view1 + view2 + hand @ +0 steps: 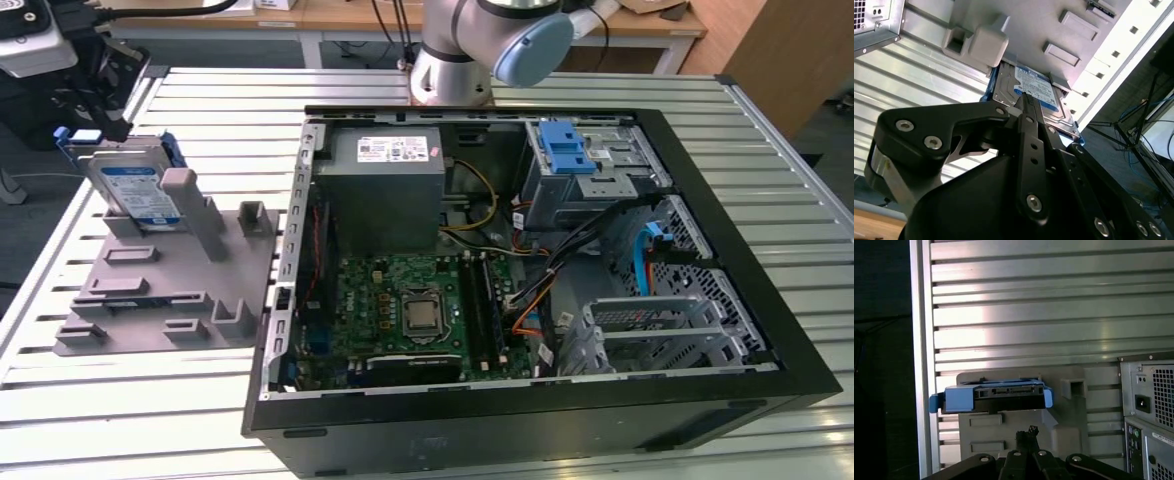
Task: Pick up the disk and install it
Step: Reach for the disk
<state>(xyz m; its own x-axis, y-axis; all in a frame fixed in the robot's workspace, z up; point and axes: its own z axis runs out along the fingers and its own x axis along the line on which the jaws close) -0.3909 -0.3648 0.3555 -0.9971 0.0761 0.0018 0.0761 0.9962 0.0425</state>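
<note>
At the exterior view's left, the gripper (100, 120) hangs just above the disk (134, 190). In the first wrist view its two fingers look pressed together with nothing between them. I cannot tell if the tips touch the disk.

The disk stands on its edge in a slot of a grey holder (147, 300). The holder sits on the metal counter (134, 400), which has long slats. A blue bracket (959, 397) is clipped around the disk, as the first wrist view shows. The disk has not been lifted out yet.

I think the disk is hard and stiff, and a bit heavy for how small it is. Its metal faces look smooth, so it could slip. It should not be bumped, because things like this break inside. The best place to hold it looks like the top part that sticks up out of the holder, one finger on each flat face. The blue plastic may bend if it is squeezed.

Further right lies the open computer case (534, 420). Inside it are the grey power supply (387, 190), then the green motherboard (400, 300), then the drive cage (587, 165) with a blue latch.
</note>
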